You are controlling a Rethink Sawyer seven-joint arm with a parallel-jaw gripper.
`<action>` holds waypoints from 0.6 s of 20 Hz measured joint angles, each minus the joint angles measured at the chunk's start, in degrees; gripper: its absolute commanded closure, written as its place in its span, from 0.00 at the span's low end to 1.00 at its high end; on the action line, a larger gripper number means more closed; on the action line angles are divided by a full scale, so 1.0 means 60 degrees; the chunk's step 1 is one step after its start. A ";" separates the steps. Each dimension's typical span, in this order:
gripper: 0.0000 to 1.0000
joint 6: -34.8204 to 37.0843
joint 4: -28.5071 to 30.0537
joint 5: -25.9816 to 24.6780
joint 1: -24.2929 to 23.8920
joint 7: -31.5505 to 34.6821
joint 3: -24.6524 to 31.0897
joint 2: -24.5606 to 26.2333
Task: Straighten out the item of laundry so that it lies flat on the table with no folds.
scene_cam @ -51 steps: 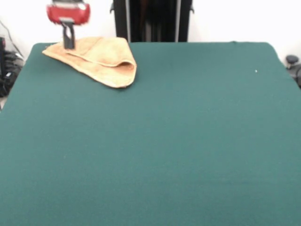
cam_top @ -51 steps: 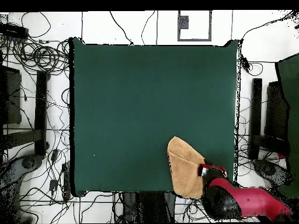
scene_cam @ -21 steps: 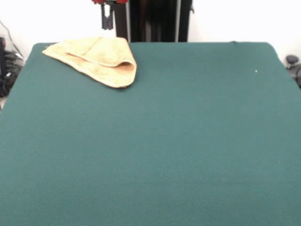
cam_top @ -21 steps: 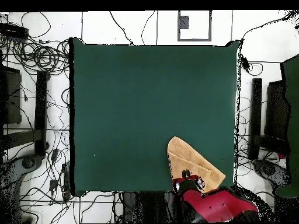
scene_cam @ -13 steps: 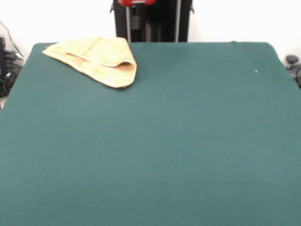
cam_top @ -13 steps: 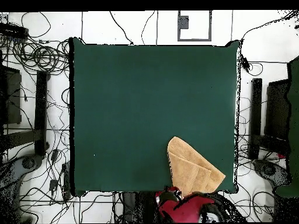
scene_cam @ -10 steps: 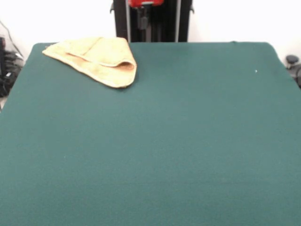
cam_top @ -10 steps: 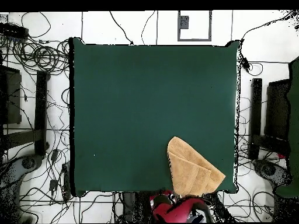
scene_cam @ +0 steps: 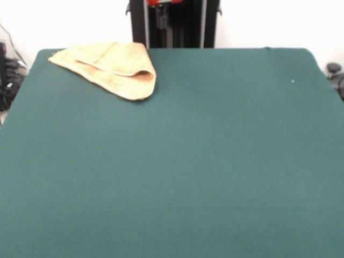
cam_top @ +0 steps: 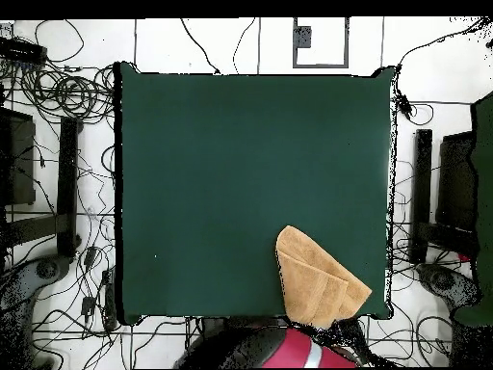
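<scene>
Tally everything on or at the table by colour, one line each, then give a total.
Orange-tan: 1, the folded towel
Dark green: 1, the table
Red and black: 1, the robot arm, drawn back at the table's edge
Total: 3

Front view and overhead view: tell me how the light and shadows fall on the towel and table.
Front view: even, soft light; the towel casts only a thin shadow along its near edge and shades its own fold opening; no glare on the table. Overhead view: the table is flat and evenly lit, the towel nearly shadowless.

Tangled cables (cam_top: pixel 67 92) on the floor (cam_top: pixel 221 43) beside the table
</scene>
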 measured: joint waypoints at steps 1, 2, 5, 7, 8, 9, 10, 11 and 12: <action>1.00 -0.0110 -0.0029 0.0034 -0.0176 0.0000 -0.0093 0.0222; 1.00 -0.0194 -0.0075 0.0085 -0.0226 0.0000 -0.0120 0.0293; 1.00 -0.0452 -0.0202 0.0179 -0.0284 0.0000 -0.0218 0.0465; 1.00 -0.0699 -0.0318 0.0187 -0.0350 0.0000 -0.0339 0.0663; 1.00 -0.0719 -0.0326 0.0187 -0.0363 0.0000 -0.0348 0.0684; 1.00 -0.0807 -0.0376 0.0189 -0.0425 0.0000 -0.0404 0.0798; 1.00 -0.0842 -0.0398 0.0189 -0.0447 0.0000 -0.0428 0.0847; 1.00 -0.0882 -0.0427 0.0189 -0.0466 0.0000 -0.0456 0.0896; 1.00 -0.0938 -0.0479 0.0189 -0.0499 0.0000 -0.0496 0.0958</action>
